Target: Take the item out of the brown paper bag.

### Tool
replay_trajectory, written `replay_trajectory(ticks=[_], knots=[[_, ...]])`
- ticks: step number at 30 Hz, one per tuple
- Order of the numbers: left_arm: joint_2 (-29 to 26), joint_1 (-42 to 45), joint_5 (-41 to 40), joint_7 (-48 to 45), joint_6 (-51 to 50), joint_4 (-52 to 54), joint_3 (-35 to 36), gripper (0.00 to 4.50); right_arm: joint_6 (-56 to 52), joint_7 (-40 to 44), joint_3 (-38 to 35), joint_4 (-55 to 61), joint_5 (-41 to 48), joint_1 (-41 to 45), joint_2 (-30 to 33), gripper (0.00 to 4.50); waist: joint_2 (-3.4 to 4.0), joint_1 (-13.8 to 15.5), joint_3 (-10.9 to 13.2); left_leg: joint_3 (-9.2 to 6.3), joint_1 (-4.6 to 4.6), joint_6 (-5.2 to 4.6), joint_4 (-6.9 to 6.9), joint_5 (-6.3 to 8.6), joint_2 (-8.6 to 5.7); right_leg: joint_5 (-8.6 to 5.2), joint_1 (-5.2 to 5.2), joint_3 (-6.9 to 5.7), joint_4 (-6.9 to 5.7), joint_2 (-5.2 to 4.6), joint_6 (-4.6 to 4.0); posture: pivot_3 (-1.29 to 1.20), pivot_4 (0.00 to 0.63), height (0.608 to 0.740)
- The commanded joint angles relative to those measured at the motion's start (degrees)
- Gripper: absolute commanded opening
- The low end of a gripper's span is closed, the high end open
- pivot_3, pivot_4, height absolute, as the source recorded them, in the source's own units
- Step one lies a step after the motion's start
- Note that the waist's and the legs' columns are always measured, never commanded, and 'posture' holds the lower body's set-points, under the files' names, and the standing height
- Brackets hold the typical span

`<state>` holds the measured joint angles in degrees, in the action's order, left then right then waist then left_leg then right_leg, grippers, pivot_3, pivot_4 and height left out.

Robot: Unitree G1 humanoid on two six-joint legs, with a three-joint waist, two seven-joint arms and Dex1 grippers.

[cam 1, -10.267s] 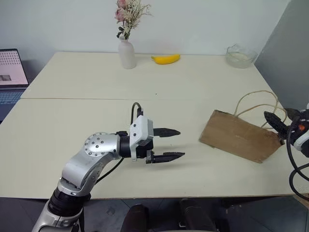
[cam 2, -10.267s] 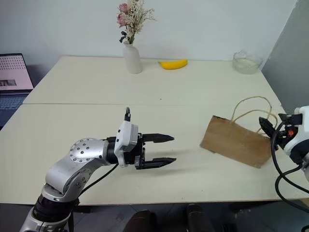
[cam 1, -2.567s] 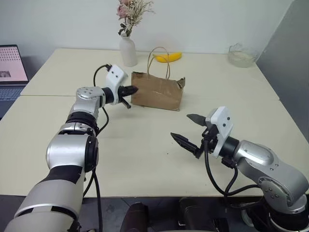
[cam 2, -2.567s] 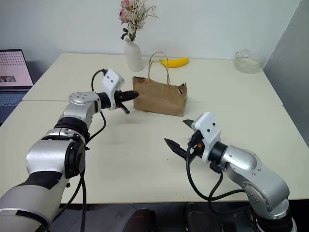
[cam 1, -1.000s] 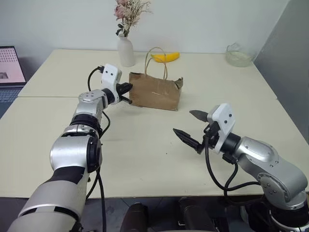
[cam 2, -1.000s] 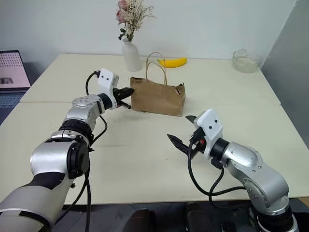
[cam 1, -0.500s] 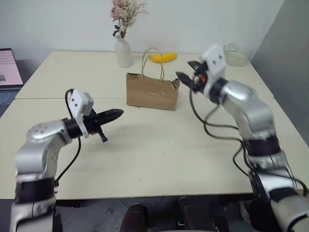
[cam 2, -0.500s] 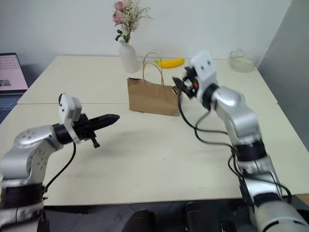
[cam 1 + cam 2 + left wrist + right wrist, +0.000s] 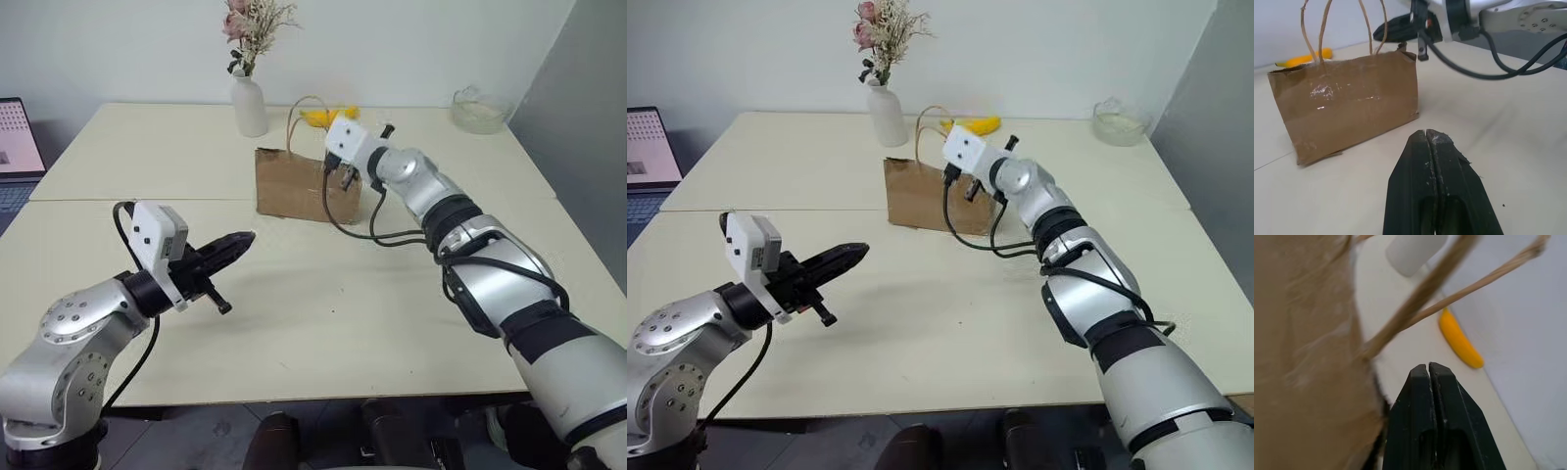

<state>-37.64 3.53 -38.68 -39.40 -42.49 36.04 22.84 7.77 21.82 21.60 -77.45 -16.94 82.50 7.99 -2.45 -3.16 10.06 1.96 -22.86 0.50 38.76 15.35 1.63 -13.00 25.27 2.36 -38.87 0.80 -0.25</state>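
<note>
1. The brown paper bag [image 9: 306, 186] stands upright on the cream table [image 9: 392, 294], in the far middle part, with its cord handles [image 9: 306, 119] looped up above its ragged top edge.
2. The right gripper [image 9: 1396, 30] is at the bag's top, at the end nearer the glass bowl [image 9: 480, 110]. Its black fingers [image 9: 1432, 421] are pressed together with no gap. In the right wrist view nothing sits between the fingertips; the bag's creased wall is just beside them and the handle cords cross ahead of them. Whether the tips touch the paper cannot be told.
3. The left gripper [image 9: 235, 245] hangs over the near left part of the table, well apart from the bag, pointing toward it about level. Its fingers [image 9: 1435, 186] are closed flat against each other and hold nothing.
4. The item: no rounded orange-yellow fruit is visible. The bag's inside is hidden in the eye views, so its place cannot be told.
5. A yellow banana [image 9: 321, 117] lies on the table behind the bag, partly hidden by the handles and the right wrist.
6. A white vase [image 9: 249, 106] with dried flowers [image 9: 253, 22] stands near the far edge, left of the bag.
7. A laptop [image 9: 18, 137] with a lit screen sits at the far left.
</note>
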Motion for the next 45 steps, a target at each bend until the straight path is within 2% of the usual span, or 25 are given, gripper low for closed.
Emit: replay_trajectory(ticks=[1, 7, 14, 17, 22, 24, 25, 29, 36, 40, 45], knots=[[-3.1, -3.2, -1.0, -1.0, 0.7, 2.8, 3.6, 0.0, 3.5, 6.9, -0.7, 1.0, -0.9, 1.3, 0.1, 0.07, 0.02, -0.1, 0.0, -0.01, 0.01, 0.0, 0.0, 0.0, 0.01, 0.0, 0.0, -0.01, 0.0, 0.01, 0.0, 0.0, 0.15, 0.74], [-8.3, -9.5, 1.0, -5.4, 3.6, 2.0, 4.2, 0.0, 6.5, 19.6, -4.4, 2.9, 2.6, -0.1, 0.9, 0.07, 0.05, -0.1, 0.0, -0.02, 0.06, 0.0, -0.02, 0.0, 0.03, -0.05, 0.0, -0.05, -0.02, 0.04, -0.05, 0.0, 0.15, 0.74], [-13.2, -15.9, 2.7, -11.0, 6.5, -0.7, 9.1, 0.0, 10.6, 33.7, -6.4, 12.2, 5.9, -8.0, 3.3, 0.07, 0.08, 0.0, 0.1, -0.05, 0.06, 0.0, -0.04, 0.0, 0.05, -0.12, -0.01, -0.11, 0.0, 0.03, -0.14, 0.0, 0.15, 0.74], [-14.7, -15.2, 0.9, -12.4, 5.5, -0.7, 10.3, 0.0, 7.8, 41.7, -6.2, 26.0, 9.7, -16.1, 5.6, 0.07, 0.08, 0.3, 0.1, -0.06, 0.06, 0.0, -0.03, 0.0, 0.05, -0.14, -0.03, -0.12, 0.01, 0.03, -0.14, 0.0, 0.15, 0.74], [-17.4, -13.9, -1.3, -14.9, 4.4, -0.5, 10.1, 0.0, -2.7, 45.9, -6.1, 49.4, 13.9, -27.4, 9.0, 0.07, 0.16, 0.3, 0.1, -0.06, 0.06, 0.0, -0.04, 0.0, 0.07, -0.17, -0.01, -0.12, -0.01, 0.02, -0.09, 0.0, 0.15, 0.74], [-19.3, -10.8, 2.7, -13.7, 6.2, -2.6, 7.0, 0.0, -9.3, 46.4, -7.1, 60.9, 16.6, -32.4, 11.2, 0.07, 0.19, 0.6, 0.1, -0.1, 0.04, 0.0, -0.04, 0.0, 0.08, -0.31, 0.0, -0.17, -0.03, 0.02, 0.11, 0.0, 0.15, 0.74], [-19.9, -9.9, 5.0, -14.1, 8.5, -3.6, 5.1, 0.18, -12.3, 46.4, -7.3, 65.6, 17.7, -34.4, 12.2, 0.03, 0.22, 0.7, 0.1, -0.1, 0.07, 0.0, -0.04, 0.0, 0.08, -0.32, 0.0, -0.17, -0.03, 0.03, 0.1, 0.0, 0.15, 0.74], [-20.8, -7.5, 10.2, -17.9, 16.2, -6.4, -1.8, 1.17, -23.8, 45.0, -8.5, 81.0, 21.9, -42.1, 15.8, 0.92, 0.24, 1.2, 0.1, -0.05, 0.12, 0.0, -0.05, 0.0, 0.07, -0.36, -0.01, -0.14, -0.06, 0.03, 0.07, 0.0, 0.15, 0.74], [-20.4, -2.9, 19.9, -26.7, 32.6, -12.3, -16.2, 3.43, -42.0, 40.9, -10.7, 102.3, 29.3, -56.1, 22.9, 3.45, 0.24, 1.5, 0.1, -0.03, 0.09, 0.01, -0.06, 0.01, 0.07, -0.42, 0.0, -0.14, -0.03, 0.03, 0.0, 0.0, 0.15, 0.74], [-18.7, 3.9, 24.3, -29.7, 39.1, -17.7, -23.3, 3.43, -46.3, 37.4, -10.7, 107.9, 30.5, -61.0, 25.0, 3.45, 0.23, 1.5, 0.1, -0.02, 0.1, 0.0, -0.05, 0.01, 0.04, -0.42, -0.01, -0.13, -0.03, 0.05, 0.0, 0.0, 0.15, 0.74], [-13.4, 11.7, 31.0, -30.9, 47.6, -26.8, -31.8, 3.43, -49.1, 33.6, -10.2, 111.2, 31.8, -63.9, 25.6, 3.45, 0.19, 1.3, 0.1, -0.01, 0.09, 0.0, -0.04, 0.01, 0.03, -0.39, -0.02, -0.12, -0.02, 0.11, 0.06, 0.0, 0.15, 0.74]])
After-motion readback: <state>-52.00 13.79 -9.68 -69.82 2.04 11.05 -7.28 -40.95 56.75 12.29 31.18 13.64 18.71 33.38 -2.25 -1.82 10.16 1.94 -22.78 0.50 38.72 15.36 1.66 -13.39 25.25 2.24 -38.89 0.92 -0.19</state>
